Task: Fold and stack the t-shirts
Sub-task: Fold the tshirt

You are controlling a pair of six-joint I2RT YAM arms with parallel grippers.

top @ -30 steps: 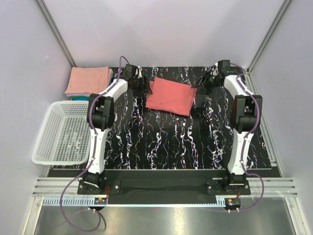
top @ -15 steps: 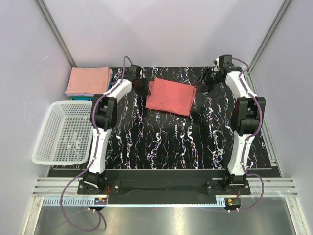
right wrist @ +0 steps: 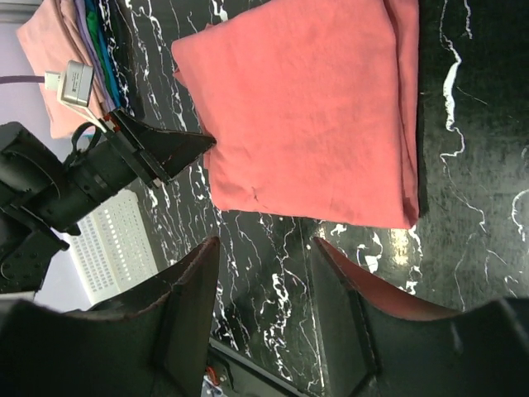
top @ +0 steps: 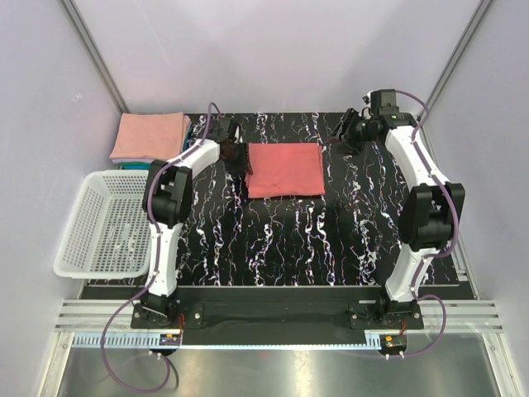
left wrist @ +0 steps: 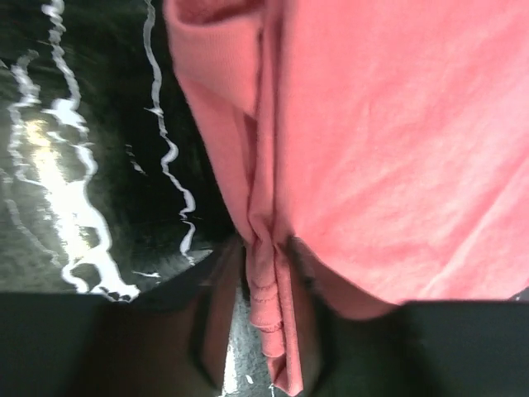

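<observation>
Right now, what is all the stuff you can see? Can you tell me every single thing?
red shirt: one, coral-red, folded flat in the middle of the table towards the back
pile of shirts: several (exact number hard to tell), pink on top with teal peeking out underneath, back left corner
basket: one, white plastic mesh, left edge of the table, in front of the pile
table: one, black with white streaks, under everything
left gripper: one, black, at the red shirt's left edge, partly open around the cloth
right gripper: one, black, to the right of the red shirt, open and holding nothing
</observation>
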